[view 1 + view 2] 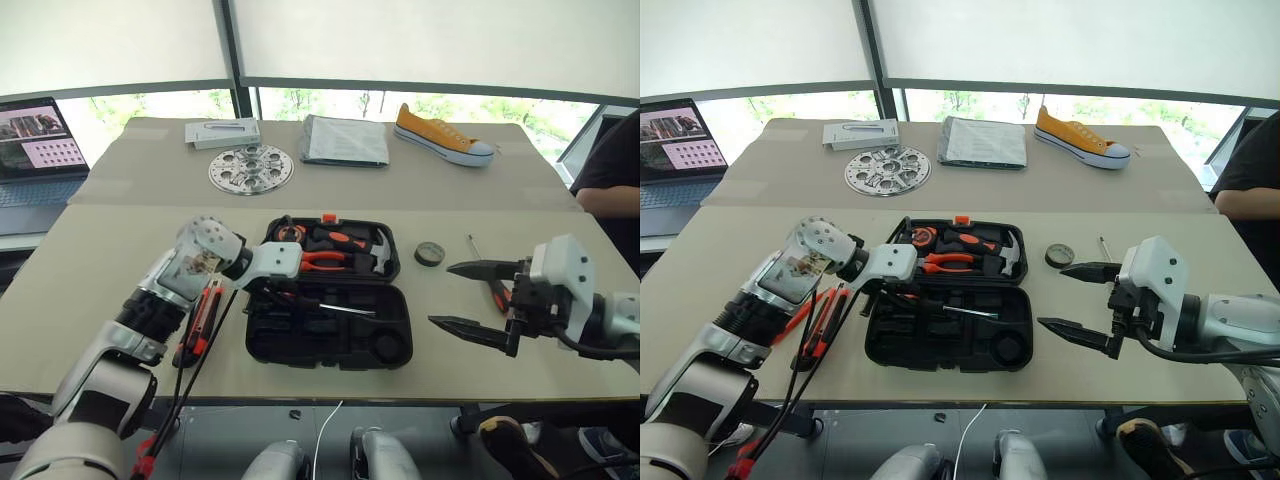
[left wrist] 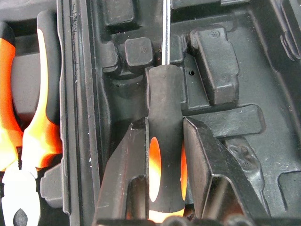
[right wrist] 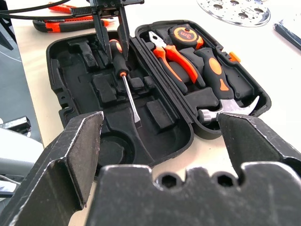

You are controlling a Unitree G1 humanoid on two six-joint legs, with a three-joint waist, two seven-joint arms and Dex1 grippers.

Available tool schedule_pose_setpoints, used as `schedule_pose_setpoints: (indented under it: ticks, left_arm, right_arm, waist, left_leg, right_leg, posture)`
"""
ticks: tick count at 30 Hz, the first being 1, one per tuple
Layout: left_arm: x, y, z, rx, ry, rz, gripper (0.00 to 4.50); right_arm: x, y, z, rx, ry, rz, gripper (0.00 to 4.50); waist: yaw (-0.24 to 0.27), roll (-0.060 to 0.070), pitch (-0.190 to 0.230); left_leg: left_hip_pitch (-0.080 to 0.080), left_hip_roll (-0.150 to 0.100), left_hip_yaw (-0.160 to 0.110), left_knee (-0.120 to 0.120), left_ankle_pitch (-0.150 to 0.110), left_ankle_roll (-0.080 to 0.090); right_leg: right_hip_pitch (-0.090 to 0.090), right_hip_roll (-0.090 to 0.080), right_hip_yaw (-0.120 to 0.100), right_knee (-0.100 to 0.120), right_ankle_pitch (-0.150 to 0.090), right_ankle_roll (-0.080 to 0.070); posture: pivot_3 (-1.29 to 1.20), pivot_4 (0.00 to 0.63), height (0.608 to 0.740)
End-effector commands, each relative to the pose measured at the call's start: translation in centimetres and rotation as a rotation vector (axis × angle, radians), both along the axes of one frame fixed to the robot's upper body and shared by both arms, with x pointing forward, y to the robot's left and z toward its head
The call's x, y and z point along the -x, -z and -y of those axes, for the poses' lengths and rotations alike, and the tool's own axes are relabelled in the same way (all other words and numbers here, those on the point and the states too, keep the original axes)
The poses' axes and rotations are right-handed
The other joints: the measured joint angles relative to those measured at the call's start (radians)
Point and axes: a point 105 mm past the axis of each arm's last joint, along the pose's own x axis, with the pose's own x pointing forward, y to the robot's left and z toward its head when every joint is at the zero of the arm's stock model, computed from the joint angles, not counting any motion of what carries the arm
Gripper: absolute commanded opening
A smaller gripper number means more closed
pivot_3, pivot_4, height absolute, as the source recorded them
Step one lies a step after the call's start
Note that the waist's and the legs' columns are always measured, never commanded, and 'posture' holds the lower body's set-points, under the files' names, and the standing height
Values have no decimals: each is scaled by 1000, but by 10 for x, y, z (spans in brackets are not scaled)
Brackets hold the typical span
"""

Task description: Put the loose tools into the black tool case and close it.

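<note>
- A long beige table [image 1: 90, 290] is seen, made of two tops pushed together, with a seam running across between the far and near halves
- Behind the table, wide windows with white blinds are seen; a laptop [image 1: 35, 150] stands at the far left, and a person's dark sleeve [image 1: 612, 170] shows at the right edge
- On the far half lie a flat grey box [image 1: 222, 132], a round silver perforated disc [image 1: 251, 168], a grey folded bundle [image 1: 345, 140] and a yellow sneaker [image 1: 442, 134]
- The black tool case [image 1: 330, 295] lies open near the middle of the near half, its long axis running left to right, the lid half farther from the robot; pliers [image 3: 175, 56], a tape measure [image 3: 186, 35] and a hammer [image 3: 221, 89] are seated in the lid half
- A screwdriver [image 3: 123, 80] is pinched at its handle by the left gripper [image 2: 164, 155] over the near tray; its long axis runs along the case, the shaft pointing towards the robot's right
- The fingers [image 2: 127, 169] are pressed against both sides of the handle
- A utility knife [image 1: 208, 305] and further orange tools lie on the table just left of the case, their length running near to far
- A small black tape roll [image 1: 430, 253] lies right of the case, with a slim tool [image 1: 474, 246] just beyond it
- The right gripper [image 1: 478, 298] is held above the table to the right of the case, its fingers spread wide and holding nothing
</note>
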Motion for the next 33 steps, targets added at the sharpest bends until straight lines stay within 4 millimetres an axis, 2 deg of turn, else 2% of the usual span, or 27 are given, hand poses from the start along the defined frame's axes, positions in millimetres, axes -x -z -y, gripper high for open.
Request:
schedule_pose_setpoints:
  ticks: [1, 5, 11, 13, 14, 19, 24, 29, 31, 33]
  left_arm:
    - [-14, -22, 1, 51, -65, 48, 590]
    - [-17, -20, 5, 58, -115, 17, 590]
    - [-16, -11, 3, 3, -94, 47, 590]
    - [-16, -11, 2, 1, -97, 54, 1588]
    - [-17, -12, 2, 1, -99, 57, 1733]
    - [-15, -23, 5, 39, -95, 55, 3465]
    - [-8, -33, 11, 79, -59, 50, 3465]
    - [-16, -25, 17, 78, -51, 89, 2060]
    - [-18, -22, 18, 72, -49, 95, 1159]
    - [-20, -19, 18, 63, -39, 107, 538]
  right_arm:
    - [3, -8, -3, -6, -10, 43, 4500]
    - [3, -6, -5, -9, -13, 39, 4500]
    - [2, -7, -6, -19, -13, 42, 4500]
    - [2, -7, -6, -21, -11, 43, 4500]
    - [2, -7, -6, -21, -11, 44, 4500]
    - [2, -6, -6, -20, -13, 43, 4500]
    - [3, -6, -7, -23, -12, 42, 4500]
    - [2, -5, -8, -25, -14, 42, 4500]
    - [2, -6, -8, -26, -13, 43, 4500]
    - [2, -5, -8, -26, -13, 43, 4500]
  waist:
    - [1, 0, 0]
    - [0, 0, 0]
    - [0, 0, 0]
    - [0, 0, 0]
    - [0, 0, 0]
    - [7, 0, 0]
    - [9, 0, 0]
    - [11, 0, 0]
    - [11, 0, 0]
    - [11, 0, 0]
  left_leg:
    - [0, 0, 0, 0, 0, 0]
    - [0, 0, 0, 0, 0, 0]
    - [0, 0, 0, 0, 0, 0]
    - [0, 0, 0, 0, 0, 0]
    - [0, 0, 0, 0, 0, 0]
    - [0, 0, 0, 1, 0, 0]
    - [0, 0, 0, 1, 0, 0]
    - [0, 0, 0, 1, 0, 0]
    - [0, 0, 0, 1, 0, 0]
    - [0, 0, 0, 1, 0, 0]
  right_leg:
    - [0, 0, 0, 0, 0, 0]
    - [0, 0, 0, 0, 0, 0]
    - [0, 0, 0, 0, 0, 0]
    - [0, 0, 0, 0, 0, 0]
    - [0, 0, 0, 0, 0, 0]
    - [0, 0, 0, 0, 0, 0]
    - [0, 0, 0, 0, 0, 0]
    - [0, 0, 0, 0, 0, 0]
    - [0, 0, 0, 0, 0, 0]
    - [0, 0, 0, 0, 0, 0]
  posture:
    - [0, 150, 740]
    - [0, 150, 740]
    - [0, 150, 740]
    - [0, 150, 740]
    - [0, 150, 740]
    - [0, 150, 740]
    - [0, 150, 740]
    - [0, 150, 740]
    - [0, 150, 740]
    - [0, 150, 740]
